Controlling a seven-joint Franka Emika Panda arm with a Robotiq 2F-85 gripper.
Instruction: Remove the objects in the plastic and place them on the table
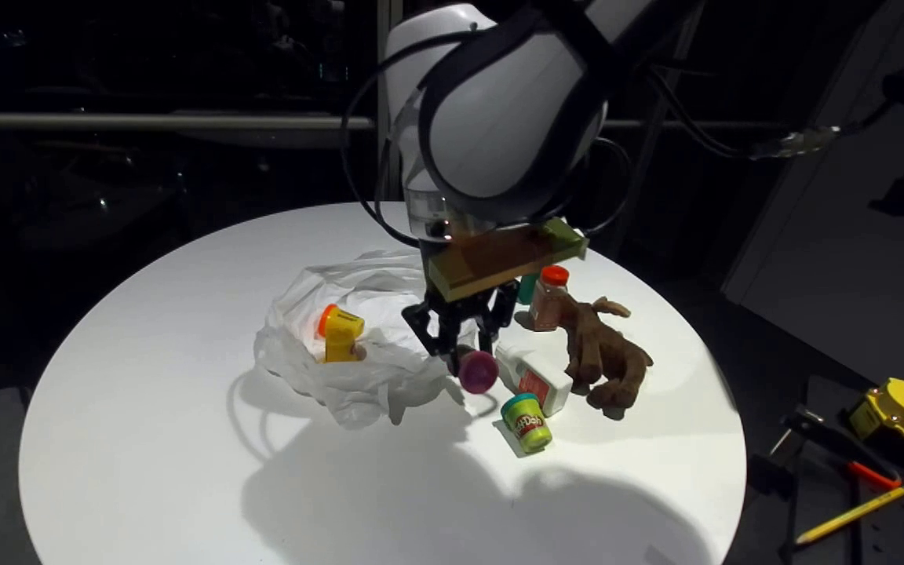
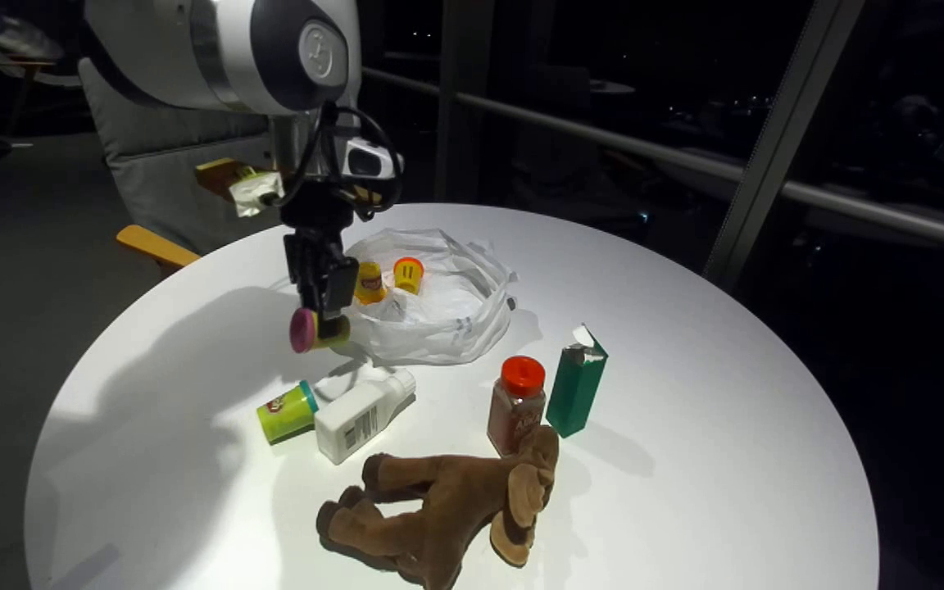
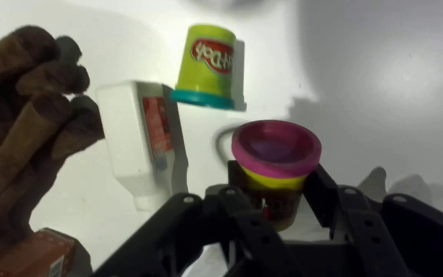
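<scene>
Tool (image 3: 279, 188) has hold of pink tub (image 2: 316, 330), jaws spread part-way, about the tub's width, a finger on each side. Tub is in the air above counter (image 1: 146, 471), just beside the near right edge of bag (image 1: 303, 373) in an exterior view; can't tell if its base touches bag.

Step, as I read it: carry from bag to counter, release not done. Orange-lid tub (image 2: 408, 277) and yellow tub (image 2: 370, 283) sit in bag, so at least two picks left; folds may hide more. Moose (image 2: 460, 500), red-cap jar (image 2: 517, 410), green box (image 2: 577, 389) and green tub (image 2: 288, 411) are on counter. Looks past halfway.

Next move likely calls for a small shift away from bag to bare counter, clear of green tub, lower to contact, spread jaws, back off upward.

Orientation: tub on its side, long axis near level, crosswise to the fingers. Lid (image 1: 479, 372) points near in an exterior view. In an exterior view body (image 2: 341, 329) is on the right, bag side, and lid points left. Set down like this it may roll; standing it up would need a wrist turn.
</scene>
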